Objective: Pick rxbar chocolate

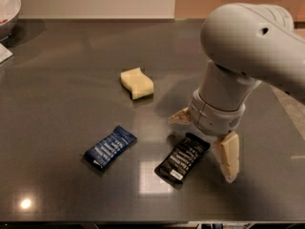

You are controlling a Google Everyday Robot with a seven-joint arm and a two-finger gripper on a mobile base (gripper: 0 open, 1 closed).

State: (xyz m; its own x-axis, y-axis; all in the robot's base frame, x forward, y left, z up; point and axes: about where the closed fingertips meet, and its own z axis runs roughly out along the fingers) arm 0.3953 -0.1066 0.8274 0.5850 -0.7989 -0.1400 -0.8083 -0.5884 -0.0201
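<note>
The rxbar chocolate [182,160] is a flat black-wrapped bar with white lettering, lying on the dark grey table [66,80] at the front centre. My gripper [202,144] hangs just above and right of the bar's far end. Its two cream fingers are spread wide: one fingertip [177,118] lies behind the bar, the other [229,159] to the bar's right. The gripper is open and holds nothing.
A dark blue-wrapped bar [109,147] lies left of the black one. A yellow sponge [137,83] sits further back at the centre. A white bowl [7,9] stands at the far left corner. The table's front edge runs along the bottom.
</note>
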